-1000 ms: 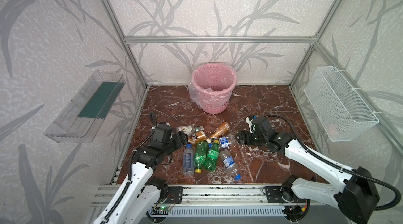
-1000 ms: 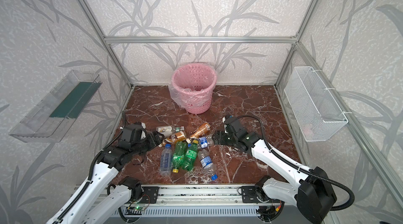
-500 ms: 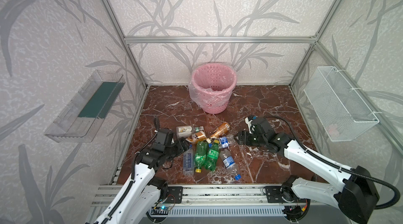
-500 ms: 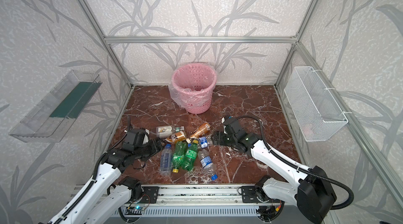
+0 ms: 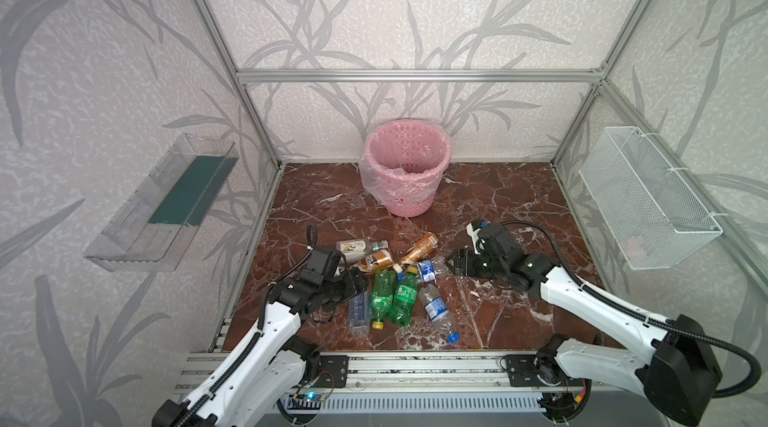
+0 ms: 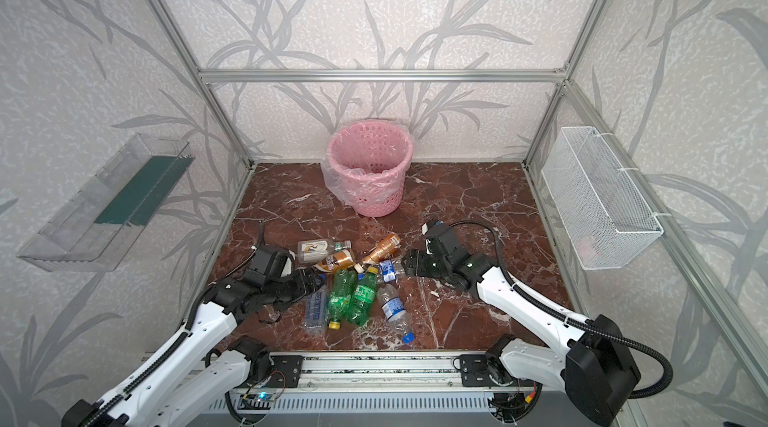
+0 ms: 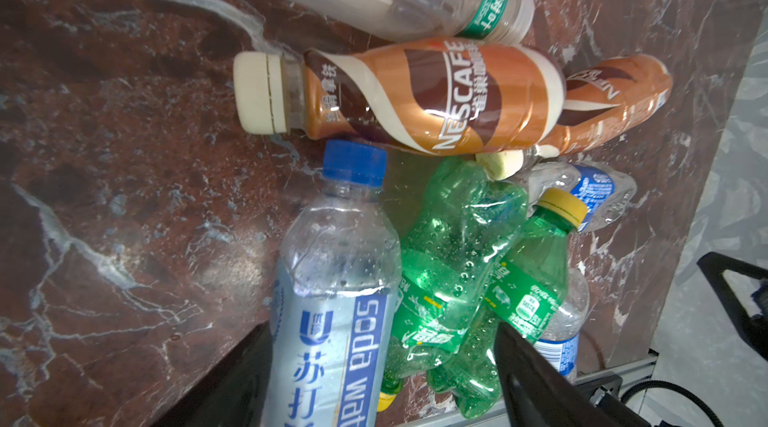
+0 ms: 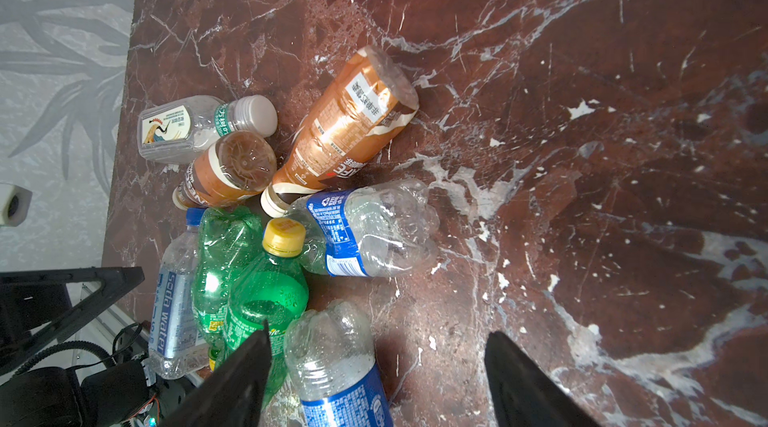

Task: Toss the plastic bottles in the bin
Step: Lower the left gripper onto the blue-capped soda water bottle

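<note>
Several plastic bottles lie in a heap on the marble floor: two green ones (image 5: pixel 382 292), two orange-brown (image 5: pixel 419 248), a white-labelled one (image 5: pixel 353 245) and clear blue-labelled ones. The pink bin (image 5: pixel 411 196) stands upright behind the heap, apart from it. My left gripper (image 7: pixel 382 362) is open and low at the heap's left, its fingers straddling the soda water bottle (image 7: pixel 332 300) and a green bottle (image 7: pixel 449 246). At the heap's right my right gripper (image 8: pixel 378 358) is open, with the base of a clear blue-labelled bottle (image 8: pixel 332 362) beside one finger.
A clear wall tray (image 5: pixel 166 204) hangs on the left wall and a white wire basket (image 5: pixel 648 196) on the right wall. An aluminium rail (image 5: pixel 415 366) runs along the front edge. Bare marble floor (image 5: pixel 519 196) stretches to the right of the bin.
My left gripper has come down and toward the front, from beside the white-labelled bottle to over the soda water bottle. The right gripper has hardly moved.
</note>
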`<state>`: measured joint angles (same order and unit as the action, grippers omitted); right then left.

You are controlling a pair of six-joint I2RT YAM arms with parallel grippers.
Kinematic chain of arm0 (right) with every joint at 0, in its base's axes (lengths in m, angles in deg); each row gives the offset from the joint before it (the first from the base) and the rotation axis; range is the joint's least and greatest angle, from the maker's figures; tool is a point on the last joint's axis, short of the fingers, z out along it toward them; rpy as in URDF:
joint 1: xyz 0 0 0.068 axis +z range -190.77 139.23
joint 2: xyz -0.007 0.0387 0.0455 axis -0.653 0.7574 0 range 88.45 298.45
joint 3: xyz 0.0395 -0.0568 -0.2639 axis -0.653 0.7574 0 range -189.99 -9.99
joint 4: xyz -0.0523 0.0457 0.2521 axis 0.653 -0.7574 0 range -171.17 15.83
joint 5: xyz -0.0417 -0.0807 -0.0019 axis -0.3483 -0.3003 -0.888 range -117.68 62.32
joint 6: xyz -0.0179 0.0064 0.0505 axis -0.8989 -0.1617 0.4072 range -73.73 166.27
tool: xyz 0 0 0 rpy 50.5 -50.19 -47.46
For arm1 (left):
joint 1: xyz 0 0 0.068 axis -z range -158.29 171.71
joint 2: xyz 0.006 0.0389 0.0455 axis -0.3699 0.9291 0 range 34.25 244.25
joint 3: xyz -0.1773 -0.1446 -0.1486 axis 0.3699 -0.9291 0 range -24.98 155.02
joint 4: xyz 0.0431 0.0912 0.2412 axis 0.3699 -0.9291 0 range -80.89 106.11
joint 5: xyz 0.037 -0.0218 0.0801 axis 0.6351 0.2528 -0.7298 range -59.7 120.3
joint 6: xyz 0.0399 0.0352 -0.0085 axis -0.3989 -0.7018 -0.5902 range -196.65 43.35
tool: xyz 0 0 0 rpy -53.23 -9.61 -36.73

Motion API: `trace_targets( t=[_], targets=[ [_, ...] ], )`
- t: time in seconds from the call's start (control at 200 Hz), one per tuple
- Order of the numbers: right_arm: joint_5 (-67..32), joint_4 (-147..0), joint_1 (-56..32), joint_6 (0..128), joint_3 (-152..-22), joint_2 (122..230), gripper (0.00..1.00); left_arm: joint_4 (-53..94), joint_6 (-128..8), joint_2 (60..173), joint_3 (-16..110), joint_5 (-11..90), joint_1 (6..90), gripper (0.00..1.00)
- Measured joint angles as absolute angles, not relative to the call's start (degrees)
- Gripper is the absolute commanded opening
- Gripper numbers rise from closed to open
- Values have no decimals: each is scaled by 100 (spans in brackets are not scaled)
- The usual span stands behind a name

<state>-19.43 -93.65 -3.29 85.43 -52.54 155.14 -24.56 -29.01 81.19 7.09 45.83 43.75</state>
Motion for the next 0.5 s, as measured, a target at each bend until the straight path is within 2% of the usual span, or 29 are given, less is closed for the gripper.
trace_targets(
  t=[0.5],
  targets=[
    [-1903,-9322,-329,8538,-5254,15674,80,-2698,-2689,8512,712,4170,4991,80]
  ],
)
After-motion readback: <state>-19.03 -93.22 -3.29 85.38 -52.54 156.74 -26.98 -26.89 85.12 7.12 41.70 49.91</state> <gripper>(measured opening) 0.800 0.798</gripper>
